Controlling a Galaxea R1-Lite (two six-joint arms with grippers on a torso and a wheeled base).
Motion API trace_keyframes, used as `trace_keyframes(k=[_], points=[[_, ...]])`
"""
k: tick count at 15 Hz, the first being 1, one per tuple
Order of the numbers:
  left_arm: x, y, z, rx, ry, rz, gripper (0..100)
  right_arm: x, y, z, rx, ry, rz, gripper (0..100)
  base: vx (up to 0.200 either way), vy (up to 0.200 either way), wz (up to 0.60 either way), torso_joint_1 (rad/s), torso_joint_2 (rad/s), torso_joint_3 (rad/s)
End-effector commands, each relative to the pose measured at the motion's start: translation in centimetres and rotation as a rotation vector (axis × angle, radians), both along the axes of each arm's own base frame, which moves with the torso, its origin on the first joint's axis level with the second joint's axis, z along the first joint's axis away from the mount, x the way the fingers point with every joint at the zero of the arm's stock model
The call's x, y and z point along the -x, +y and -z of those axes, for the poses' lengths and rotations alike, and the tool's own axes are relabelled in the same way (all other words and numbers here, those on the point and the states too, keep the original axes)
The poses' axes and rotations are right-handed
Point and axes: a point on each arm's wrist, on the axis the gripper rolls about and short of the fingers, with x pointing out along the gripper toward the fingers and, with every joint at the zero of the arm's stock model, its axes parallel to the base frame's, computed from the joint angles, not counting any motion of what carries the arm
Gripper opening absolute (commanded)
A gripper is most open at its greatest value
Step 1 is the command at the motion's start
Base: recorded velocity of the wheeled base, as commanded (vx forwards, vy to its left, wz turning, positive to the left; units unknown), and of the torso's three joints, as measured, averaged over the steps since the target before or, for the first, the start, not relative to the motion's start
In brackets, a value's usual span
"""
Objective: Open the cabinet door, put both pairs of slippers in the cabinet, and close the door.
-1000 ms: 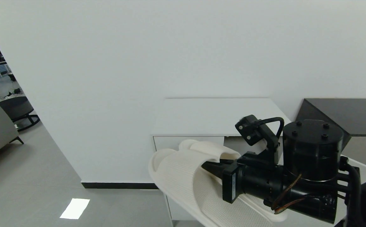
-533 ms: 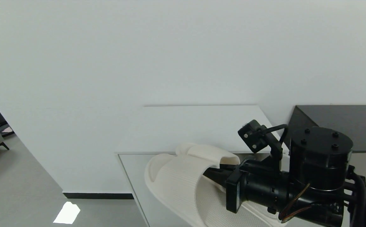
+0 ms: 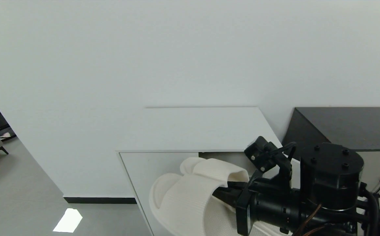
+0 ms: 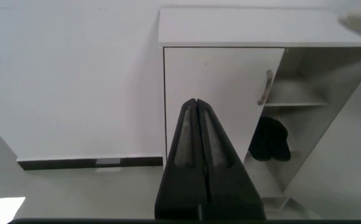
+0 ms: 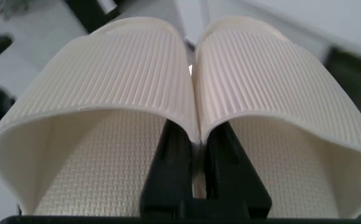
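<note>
Head view: right gripper (image 3: 225, 194) holds the pair of white slippers (image 3: 186, 196) before the cabinet (image 3: 196, 127); ribbed uppers, soft-looking foam, probably light and pliant.
Left wrist view: left gripper (image 4: 196, 107) pressed together, empty; the cabinet's right half stands open, dark slippers (image 4: 271, 138) on a shelf inside.
Right wrist view: fingers (image 5: 168, 155) clamp the two adjoining strap walls — one pinch carries both; squeezing harder would likely only deform them.
</note>
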Motion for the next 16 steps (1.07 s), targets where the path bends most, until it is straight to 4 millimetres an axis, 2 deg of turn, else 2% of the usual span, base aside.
trace_keyframes(k=[1, 7, 16], points=[[-0.01, 0.0, 0.0, 0.0, 0.001, 0.0, 0, -0.05, -0.08, 0.11, 0.002, 0.001, 0.005, 0, 0.0, 0.0, 0.0, 0.0, 0.0, 0.0], [-0.01, 0.0, 0.0, 0.0, 0.001, 0.0, 0, -0.05, -0.07, 0.27, 0.007, 0.005, 0.003, 0, 0.0, 0.0, 0.0, -0.042, 0.09, 0.048], [-0.01, 0.0, 0.0, 0.002, 0.001, 0.0, 0, 0.0, -0.13, 0.4, -0.004, -0.004, 0.003, 0, 0.0, 0.0, 0.0, -0.226, 0.5, 0.265]])
